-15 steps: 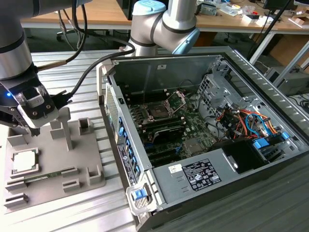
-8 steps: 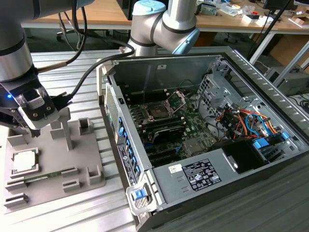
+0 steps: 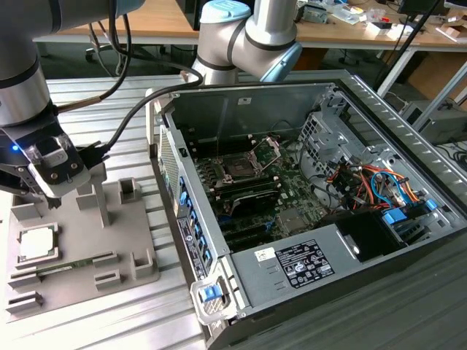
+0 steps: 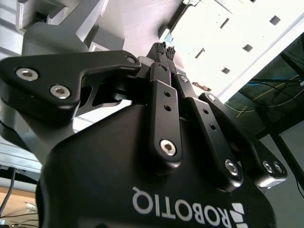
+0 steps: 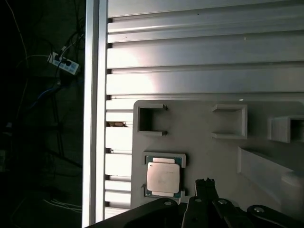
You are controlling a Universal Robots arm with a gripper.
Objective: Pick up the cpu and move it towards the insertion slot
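Ribbed metal table (image 3: 95, 95), grey tray (image 3: 139, 251) with the cpu (image 5: 163, 175) seated in its recess, gripper (image 5: 206, 183) above it, fingers closed together and empty, insertion slot (image 3: 239, 166) well apart inside the open computer case (image 3: 408, 146).

- A robotics lab or workshop: a robot arm (image 3: 252, 36) stands by a slatted metal bench (image 3: 73, 87).
- An opened computer case (image 3: 241, 109) lies there.
- Cluttered wooden desks (image 3: 153, 18) stand behind.
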